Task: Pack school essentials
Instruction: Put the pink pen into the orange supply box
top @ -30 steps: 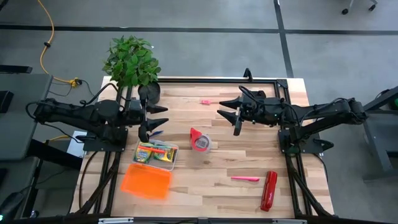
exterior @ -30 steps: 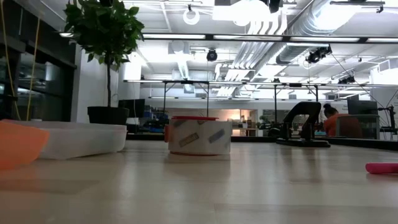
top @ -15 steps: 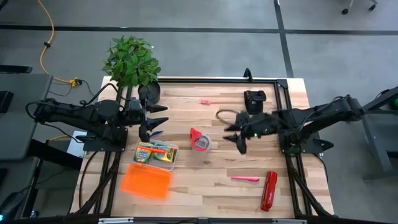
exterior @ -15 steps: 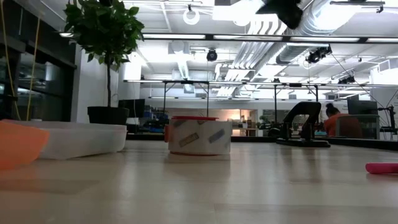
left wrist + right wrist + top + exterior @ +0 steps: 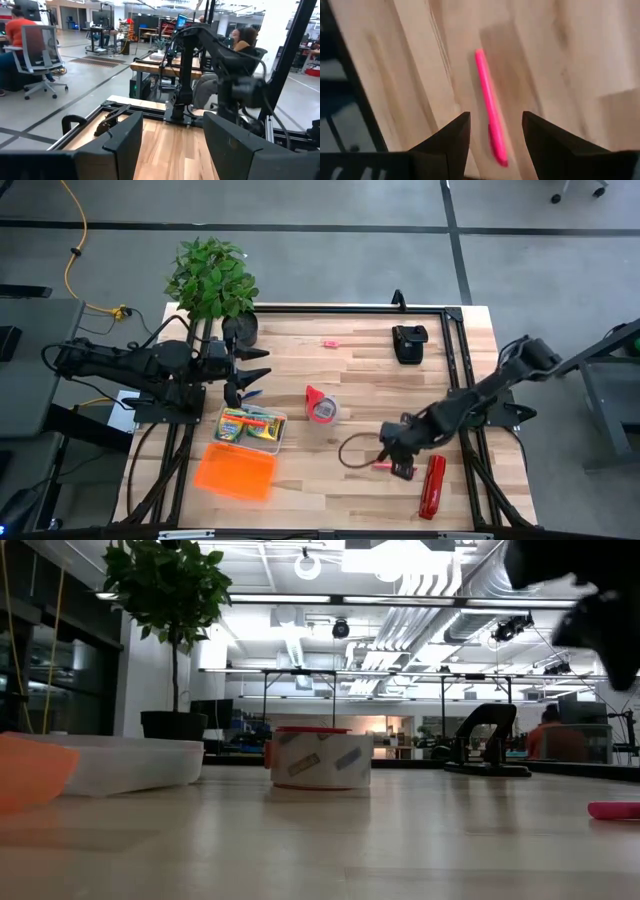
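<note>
A pink marker (image 5: 490, 112) lies flat on the wood near the table's near right part (image 5: 381, 467) and shows at the right edge of the low view (image 5: 615, 809). My right gripper (image 5: 495, 120) hovers open over it, one finger on each side (image 5: 395, 455). A clear tray (image 5: 250, 427) holds the yellow-green crayon boxes and red-pink markers. A tiny pink piece (image 5: 330, 343) lies near the far edge. The blue pen (image 5: 250, 393) lies by my left gripper (image 5: 250, 372), which waits open at the table's left (image 5: 172, 130). No teal pencil shows.
A red tape roll (image 5: 322, 405) stands mid-table. A long red stapler (image 5: 432, 485) lies just right of the marker. An orange lid (image 5: 235, 472) lies near the tray. A black device (image 5: 408, 343) and a potted plant (image 5: 212, 280) stand at the far edge.
My right arm has swept from the far middle of the table toward the near right part and dropped low over the pink marker, staying open. The black device it was above now shows.
</note>
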